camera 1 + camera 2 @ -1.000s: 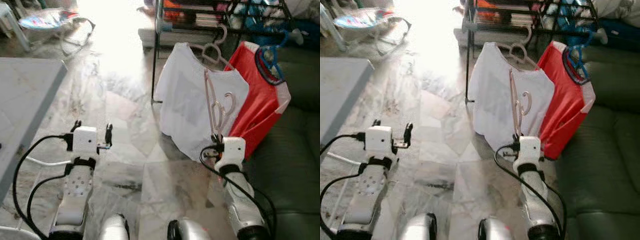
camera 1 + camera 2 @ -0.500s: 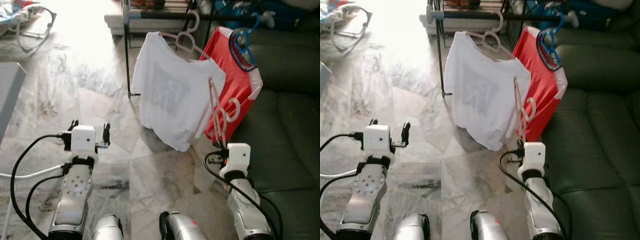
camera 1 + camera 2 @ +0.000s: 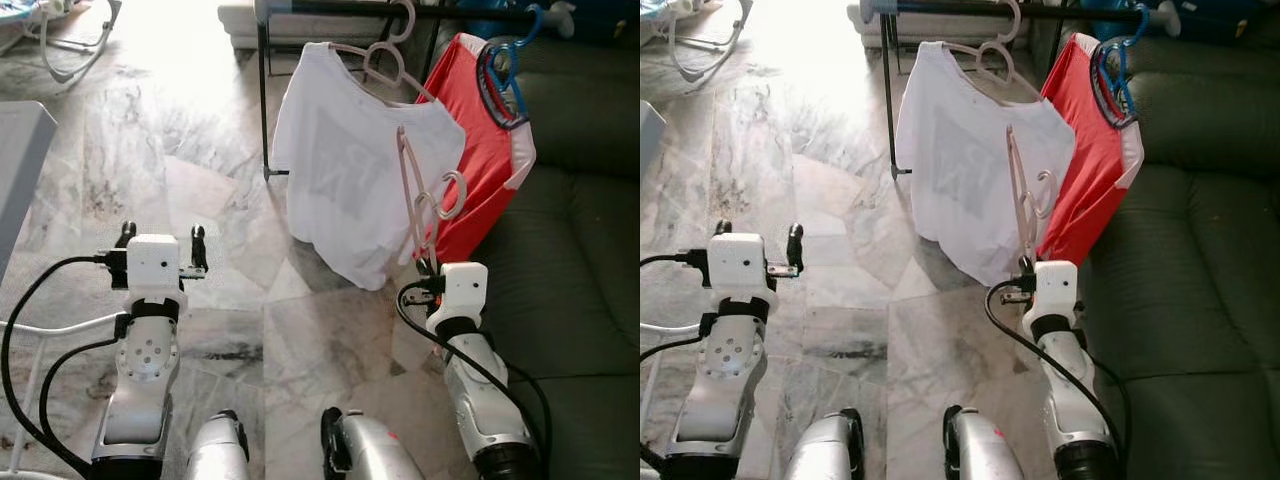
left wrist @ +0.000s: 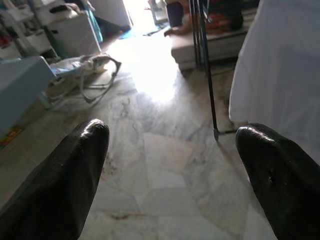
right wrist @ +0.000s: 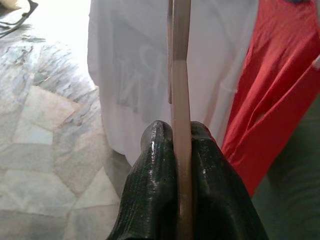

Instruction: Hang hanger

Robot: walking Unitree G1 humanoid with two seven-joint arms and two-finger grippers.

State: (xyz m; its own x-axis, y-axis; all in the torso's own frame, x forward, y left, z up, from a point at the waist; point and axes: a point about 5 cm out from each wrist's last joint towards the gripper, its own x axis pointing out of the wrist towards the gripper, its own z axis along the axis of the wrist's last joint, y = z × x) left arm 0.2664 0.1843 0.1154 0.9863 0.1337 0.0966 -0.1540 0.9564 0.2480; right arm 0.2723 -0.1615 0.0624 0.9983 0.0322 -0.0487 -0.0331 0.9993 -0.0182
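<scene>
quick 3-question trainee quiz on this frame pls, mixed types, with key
1. True or false: the right gripper is shut on the pink hanger.
2. The left gripper is: A) holding the white shirt B) open, holding nothing C) on the rail.
3. Fill in: the red shirt hangs on a ___ hanger.

Key: 1 true. In the right wrist view both fingers press the hanger between them. 2 B. 3 blue.
</scene>
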